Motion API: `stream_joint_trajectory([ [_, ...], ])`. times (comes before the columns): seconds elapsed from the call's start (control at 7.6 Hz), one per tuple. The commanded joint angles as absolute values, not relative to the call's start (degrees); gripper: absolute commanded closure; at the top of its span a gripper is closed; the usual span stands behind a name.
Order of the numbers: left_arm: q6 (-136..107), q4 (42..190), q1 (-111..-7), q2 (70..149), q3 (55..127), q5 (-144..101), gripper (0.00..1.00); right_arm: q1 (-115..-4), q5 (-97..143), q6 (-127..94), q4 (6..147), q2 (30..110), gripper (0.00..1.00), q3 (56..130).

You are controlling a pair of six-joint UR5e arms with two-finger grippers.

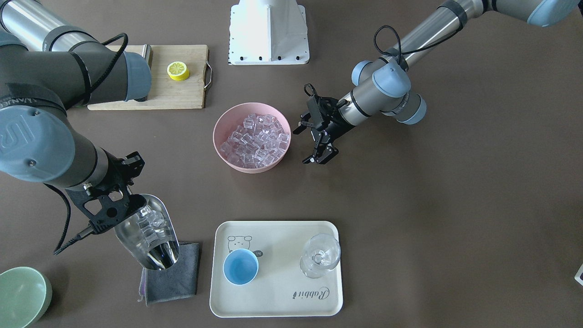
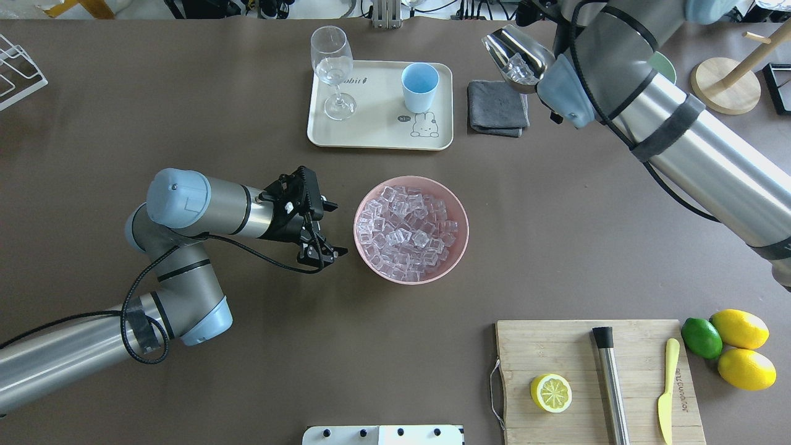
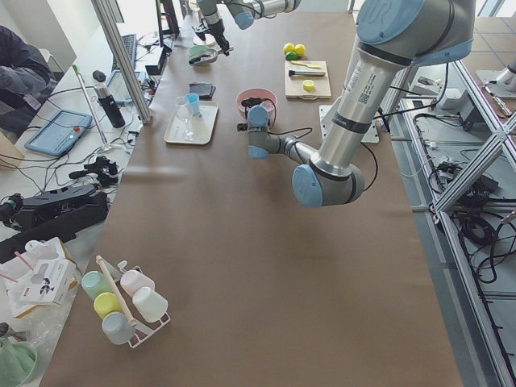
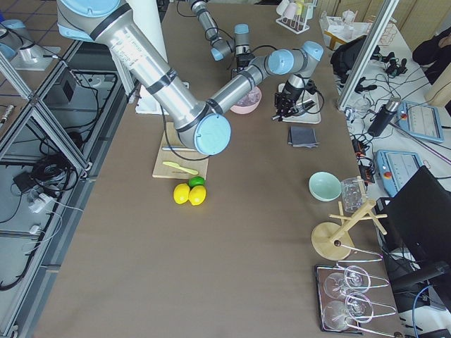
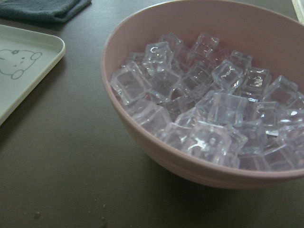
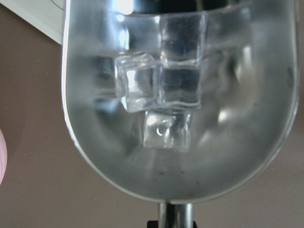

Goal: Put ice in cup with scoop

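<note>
Scoop (image 6: 228,156): steel, rigid, few ice cubes (image 6: 137,88) inside; right gripper (image 1: 119,208) clamped on handle, above cloth (image 1: 180,278), beside tray (image 1: 273,301). Cup (image 1: 240,267) empty on tray. We judge cubes slick, light: keep trough level. Left gripper (image 1: 320,157) spread, empty, near bowl (image 1: 253,168).

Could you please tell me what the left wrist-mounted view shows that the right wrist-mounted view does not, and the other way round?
Only the left wrist-mounted view shows the pink bowl heaped with ice, the cartoon drawing on the tray and an edge of the grey cloth. Only the right wrist-mounted view shows the scoop, its steel trough holding a few loose cubes. Both show clear ice cubes and the brown table. A pale corner and a pink sliver at the right view's edges may be the tray and bowl, but that is unclear.
</note>
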State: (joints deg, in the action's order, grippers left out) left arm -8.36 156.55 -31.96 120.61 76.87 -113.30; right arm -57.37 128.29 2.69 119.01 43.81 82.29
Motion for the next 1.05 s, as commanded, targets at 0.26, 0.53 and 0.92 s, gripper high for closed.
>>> stream_joint_trajectory([
  [0.26, -8.44, 116.29, -38.13, 112.68, 96.83, -112.68, 0.02, -56.87, 124.63, 7.89, 129.62, 24.55, 1.0, 58.58],
  [0.53, -8.35, 104.29, -40.76, 112.59, 99.66, -106.72, 0.02, -54.94, 124.54, 9.4, 132.52, 19.45, 1.0, 52.41],
  [0.92, -8.79, 91.69, -51.99, 108.66, 99.93, -107.05, 0.02, -53.71, 124.11, 15.97, 136.4, 14.25, 1.0, 43.63],
])
